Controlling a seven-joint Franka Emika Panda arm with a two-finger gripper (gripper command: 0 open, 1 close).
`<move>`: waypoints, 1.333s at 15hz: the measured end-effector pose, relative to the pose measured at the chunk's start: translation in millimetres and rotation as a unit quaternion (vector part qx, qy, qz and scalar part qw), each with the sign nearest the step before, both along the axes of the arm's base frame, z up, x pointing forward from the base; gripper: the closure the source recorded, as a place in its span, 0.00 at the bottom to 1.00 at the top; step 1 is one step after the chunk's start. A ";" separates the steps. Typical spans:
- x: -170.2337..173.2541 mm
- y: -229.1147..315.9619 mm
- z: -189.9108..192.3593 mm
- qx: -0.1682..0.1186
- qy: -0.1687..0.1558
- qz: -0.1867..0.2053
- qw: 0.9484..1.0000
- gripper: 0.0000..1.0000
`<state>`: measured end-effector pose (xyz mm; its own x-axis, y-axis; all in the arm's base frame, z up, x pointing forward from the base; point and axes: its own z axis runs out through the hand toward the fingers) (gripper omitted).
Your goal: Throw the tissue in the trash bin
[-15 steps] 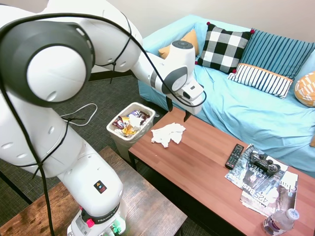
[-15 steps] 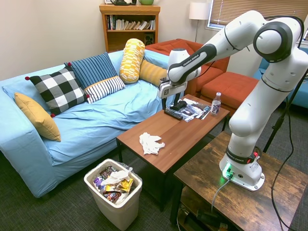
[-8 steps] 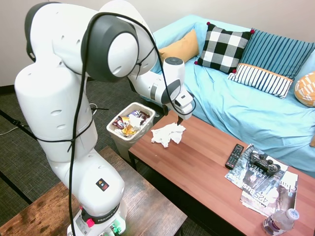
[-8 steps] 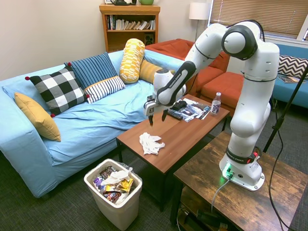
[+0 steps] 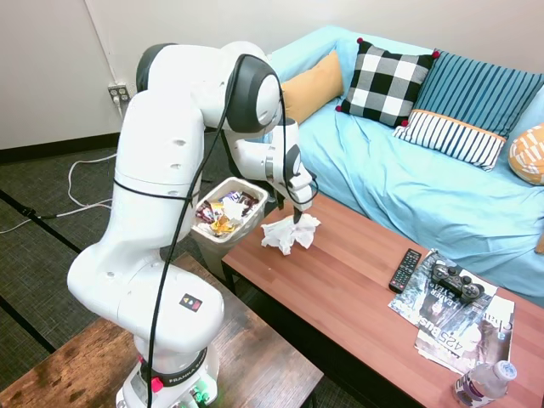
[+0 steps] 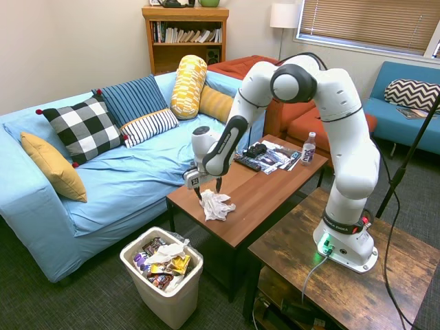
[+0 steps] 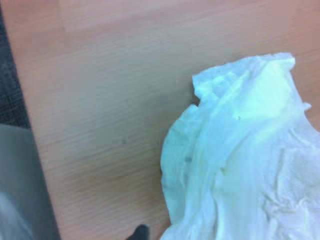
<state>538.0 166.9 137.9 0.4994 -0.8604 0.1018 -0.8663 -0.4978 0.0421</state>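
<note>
The crumpled white tissue [image 5: 290,233] [image 6: 216,205] lies near the end of the wooden coffee table [image 5: 357,297] that is closest to the bin. My gripper [image 5: 294,218] [image 6: 209,192] is lowered onto the tissue's sofa-side edge, fingers open and straddling its top. In the wrist view the tissue [image 7: 245,155] fills one side, with bare wood beside it. The white trash bin [image 5: 223,214] [image 6: 163,272], holding colourful snack wrappers, stands on the carpet just past that table end.
A remote [image 5: 405,269], a game controller [image 5: 456,281], magazines [image 5: 463,327] and a water bottle [image 5: 483,382] sit at the table's far end. The blue sofa [image 5: 425,187] with cushions runs along the table's long side.
The arm swung from above the table's middle toward the bin end and came down. The gripper now sits at the tissue, which has not moved.
</note>
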 end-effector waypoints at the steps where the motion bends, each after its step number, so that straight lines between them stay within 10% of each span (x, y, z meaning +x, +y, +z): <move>1: 4.0 -0.6 -10.8 -0.003 0.004 -0.006 1.000 0.00; 2: 6.3 -1.1 -20.6 -0.004 0.008 -0.011 1.000 0.00; 3: 8.3 -1.3 -27.9 -0.003 0.011 -0.016 1.000 1.00; 20: 21.6 -23.2 -41.6 0.021 0.021 -0.034 0.999 1.00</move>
<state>559.6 143.7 96.3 0.4434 -0.8952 0.0451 -0.8957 -0.4407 0.0592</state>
